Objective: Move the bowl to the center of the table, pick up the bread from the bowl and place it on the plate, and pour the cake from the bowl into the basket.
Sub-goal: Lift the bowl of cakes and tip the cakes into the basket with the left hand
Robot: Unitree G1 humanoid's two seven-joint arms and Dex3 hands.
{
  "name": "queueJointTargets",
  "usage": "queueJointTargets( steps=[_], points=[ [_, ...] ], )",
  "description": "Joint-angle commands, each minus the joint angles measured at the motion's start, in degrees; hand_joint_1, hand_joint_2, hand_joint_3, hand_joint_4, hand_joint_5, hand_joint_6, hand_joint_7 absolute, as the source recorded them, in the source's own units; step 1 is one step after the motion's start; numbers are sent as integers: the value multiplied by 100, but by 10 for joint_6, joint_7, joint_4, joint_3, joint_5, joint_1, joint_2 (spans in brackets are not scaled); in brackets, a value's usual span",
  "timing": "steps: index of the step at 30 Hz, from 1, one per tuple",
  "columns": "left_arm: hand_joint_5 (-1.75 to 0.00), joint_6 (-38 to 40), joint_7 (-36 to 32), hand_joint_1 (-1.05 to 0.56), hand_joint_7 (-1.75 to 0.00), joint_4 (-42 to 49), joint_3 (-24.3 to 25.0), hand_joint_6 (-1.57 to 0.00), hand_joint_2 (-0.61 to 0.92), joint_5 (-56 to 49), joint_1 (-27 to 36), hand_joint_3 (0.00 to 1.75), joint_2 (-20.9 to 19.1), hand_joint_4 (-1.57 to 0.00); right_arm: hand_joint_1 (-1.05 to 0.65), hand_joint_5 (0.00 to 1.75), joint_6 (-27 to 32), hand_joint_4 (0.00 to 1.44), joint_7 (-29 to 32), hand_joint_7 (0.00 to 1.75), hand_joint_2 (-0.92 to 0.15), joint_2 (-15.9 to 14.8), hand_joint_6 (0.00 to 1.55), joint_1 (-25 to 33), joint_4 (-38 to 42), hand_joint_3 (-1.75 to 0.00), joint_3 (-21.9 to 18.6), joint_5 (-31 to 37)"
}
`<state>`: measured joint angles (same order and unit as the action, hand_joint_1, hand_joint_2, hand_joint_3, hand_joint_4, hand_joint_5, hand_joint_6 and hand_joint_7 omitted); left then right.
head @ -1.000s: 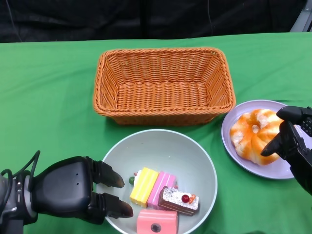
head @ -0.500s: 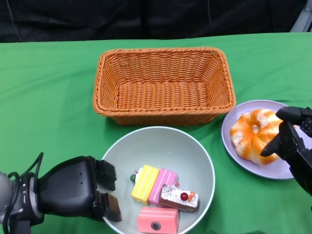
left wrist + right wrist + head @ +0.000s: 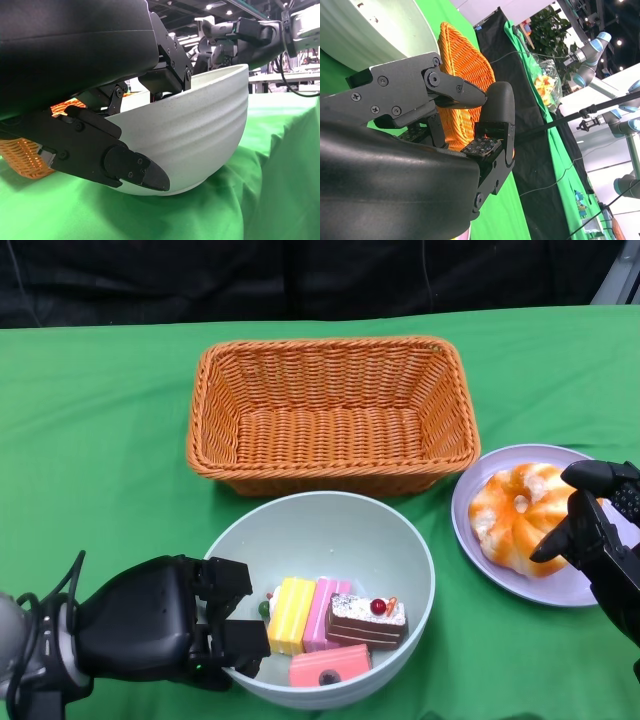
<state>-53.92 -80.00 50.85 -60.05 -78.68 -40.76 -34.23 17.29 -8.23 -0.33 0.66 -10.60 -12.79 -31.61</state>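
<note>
Head view shows your left hand [image 3: 165, 628] gripping the bowl [image 3: 320, 540] rim at eight o'clock; your right hand [image 3: 600, 530], fingers apart, holds nothing.

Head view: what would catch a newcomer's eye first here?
Probably the pale bowl near the front of the table, gripped at its rim by the left hand and holding colourful cake pieces. Behind it sits an orange wicker basket. To the right, a swirled orange bread lies on a lilac plate, the right hand beside it.
</note>
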Motion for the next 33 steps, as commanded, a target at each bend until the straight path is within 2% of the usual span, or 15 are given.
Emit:
queueJointTargets(
  steps=[1,7,14,18,26,30,33],
  points=[
    [-175,-16,-17,-25,-174,-11,9,-58,92,13,7,4,-19,-81,-18,164,-1,64,2,134,-86,-2,61,1,-5,-70,-5,-1],
    [-175,-31,-30,-26,-171,-49,22,-60,92,16,14,3,-43,-80,-18,164,-3,64,-3,132,-86,-1,61,1,-2,-69,-6,-4],
    [-175,-34,-33,-30,-148,-106,49,-76,89,18,26,0,-76,-82,-17,161,1,65,-1,131,-86,0,62,0,-2,-68,-8,-6],
    [-175,-44,-22,-30,-130,-143,76,-84,91,27,30,1,-95,-81,-17,161,-1,65,-1,131,-85,0,62,1,-2,-66,-6,-3],
    [-175,-71,-2,-26,-127,-174,136,-86,91,56,38,2,-104,-81,-18,164,-7,67,-9,132,-88,-1,63,-1,5,-64,-5,-1],
    [-175,-96,39,-27,-127,-178,173,-89,90,93,40,1,-100,-84,-18,165,-6,68,-14,131,-88,0,66,-3,8,-61,-6,-4],
    [-175,-112,70,-22,-134,-171,201,-86,87,124,37,1,-90,-86,-18,163,-12,69,-24,129,-89,-2,67,-3,14,-60,-6,-3]
  ],
)
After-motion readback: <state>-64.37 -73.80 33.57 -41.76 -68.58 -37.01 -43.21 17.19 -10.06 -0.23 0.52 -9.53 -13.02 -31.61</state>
